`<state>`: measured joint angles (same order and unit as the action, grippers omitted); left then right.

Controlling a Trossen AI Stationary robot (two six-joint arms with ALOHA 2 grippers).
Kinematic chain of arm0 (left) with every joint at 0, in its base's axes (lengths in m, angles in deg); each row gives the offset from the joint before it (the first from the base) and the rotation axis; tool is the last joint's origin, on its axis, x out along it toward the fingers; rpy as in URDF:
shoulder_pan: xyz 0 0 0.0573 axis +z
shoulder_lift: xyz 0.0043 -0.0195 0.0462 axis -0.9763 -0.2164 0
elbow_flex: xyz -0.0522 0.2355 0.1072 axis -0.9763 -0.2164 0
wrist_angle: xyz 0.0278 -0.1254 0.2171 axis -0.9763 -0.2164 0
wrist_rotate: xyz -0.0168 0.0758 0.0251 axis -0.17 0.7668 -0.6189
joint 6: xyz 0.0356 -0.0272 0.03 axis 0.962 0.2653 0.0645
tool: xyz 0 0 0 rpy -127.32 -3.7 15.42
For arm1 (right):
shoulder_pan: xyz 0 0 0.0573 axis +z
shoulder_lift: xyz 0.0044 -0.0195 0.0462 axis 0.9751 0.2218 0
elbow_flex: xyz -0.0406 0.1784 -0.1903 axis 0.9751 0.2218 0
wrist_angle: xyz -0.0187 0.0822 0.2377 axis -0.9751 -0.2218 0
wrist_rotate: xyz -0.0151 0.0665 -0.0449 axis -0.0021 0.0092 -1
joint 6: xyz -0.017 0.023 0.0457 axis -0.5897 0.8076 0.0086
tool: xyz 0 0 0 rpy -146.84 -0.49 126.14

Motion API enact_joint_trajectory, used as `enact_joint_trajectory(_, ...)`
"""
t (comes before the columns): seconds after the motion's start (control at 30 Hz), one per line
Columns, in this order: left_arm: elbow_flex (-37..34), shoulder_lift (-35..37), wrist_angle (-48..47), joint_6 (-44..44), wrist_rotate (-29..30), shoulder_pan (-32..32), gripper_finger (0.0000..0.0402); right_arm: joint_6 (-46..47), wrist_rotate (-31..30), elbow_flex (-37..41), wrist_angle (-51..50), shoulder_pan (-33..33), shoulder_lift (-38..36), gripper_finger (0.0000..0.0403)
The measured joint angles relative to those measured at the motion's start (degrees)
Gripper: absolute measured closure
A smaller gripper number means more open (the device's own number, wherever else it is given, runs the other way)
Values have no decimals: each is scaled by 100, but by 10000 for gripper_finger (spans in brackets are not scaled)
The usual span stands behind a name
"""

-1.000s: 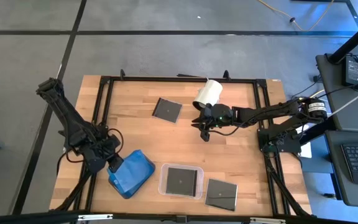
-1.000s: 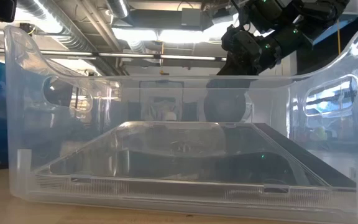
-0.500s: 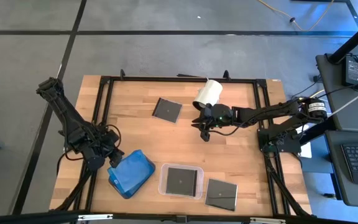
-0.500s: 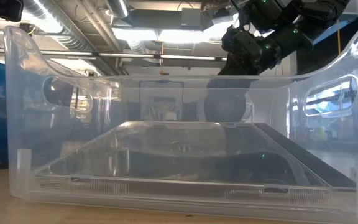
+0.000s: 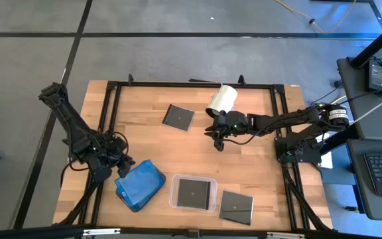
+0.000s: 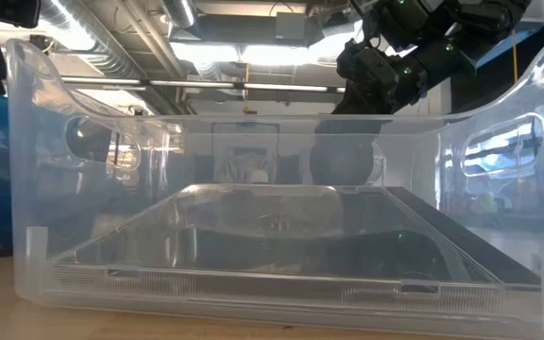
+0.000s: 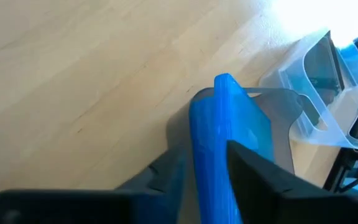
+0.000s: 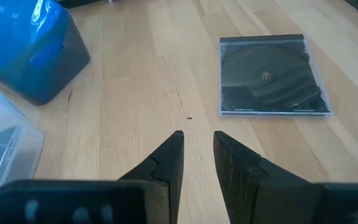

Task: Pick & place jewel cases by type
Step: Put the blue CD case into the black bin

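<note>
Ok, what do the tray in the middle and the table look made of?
The clear tray looks like glossy transparent plastic: the dark jewel case inside shows through, and its walls catch glare in the low view. The table looks like wood, with visible plank seams and grain.

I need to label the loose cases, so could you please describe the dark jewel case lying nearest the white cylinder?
On the wooden table, find the white cylinder at the far edge. Just left of it lies the dark jewel case, flat on bare wood. Unlike the other dark cases, it sits neither in the clear tray nor near the front edge.
</note>
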<state>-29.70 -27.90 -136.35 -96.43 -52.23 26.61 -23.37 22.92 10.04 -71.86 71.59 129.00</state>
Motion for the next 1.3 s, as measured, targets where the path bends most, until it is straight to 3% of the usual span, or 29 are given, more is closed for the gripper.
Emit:
enact_joint_trajectory(0.2, 0, 2, -1, 14, -300, 0, 185, 0, 0, 0, -60, -1, 0, 312)
enact_joint_trajectory(0.37, 0, -25, 2, -454, -674, 89, 154, 0, 0, 0, -58, -1, 0, 311)
enact_joint_trajectory(0.5, 0, -22, 86, -531, -1097, 387, 155, -8, -1, 0, -56, 1, 0, 312)
enact_joint_trajectory(0.83, -9, -42, 516, 159, -1381, 1014, 185, -4, 0, 0, -56, 0, 0, 312)
enact_joint_trajectory(1.3, -485, -42, 1502, 383, -1821, 1163, 228, -4, 0, 0, -57, -1, 0, 312)
